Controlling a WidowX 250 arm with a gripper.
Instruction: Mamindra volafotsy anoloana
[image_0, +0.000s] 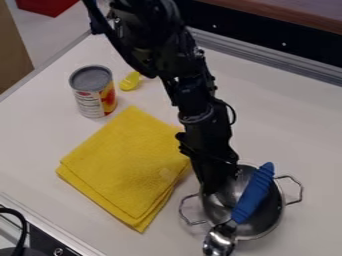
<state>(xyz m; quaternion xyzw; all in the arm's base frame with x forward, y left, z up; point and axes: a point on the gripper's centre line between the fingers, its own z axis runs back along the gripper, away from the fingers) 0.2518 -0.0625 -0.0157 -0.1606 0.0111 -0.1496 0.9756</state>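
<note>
Your claw (212, 187) hangs at the left of the silver pot (271, 212), opening and hold indiscernible; likely light, stiff, slick metal favours a rim grip.

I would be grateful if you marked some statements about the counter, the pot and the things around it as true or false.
1. The metal pot has two side handles. True.
2. The yellow cloth lies under the pot. False: it lies beside the pot.
3. The can stands upright. True.
4. The spoon has a red handle. False: its handle is blue.
5. The pincer is over the can. False: it is at the pot.
</note>
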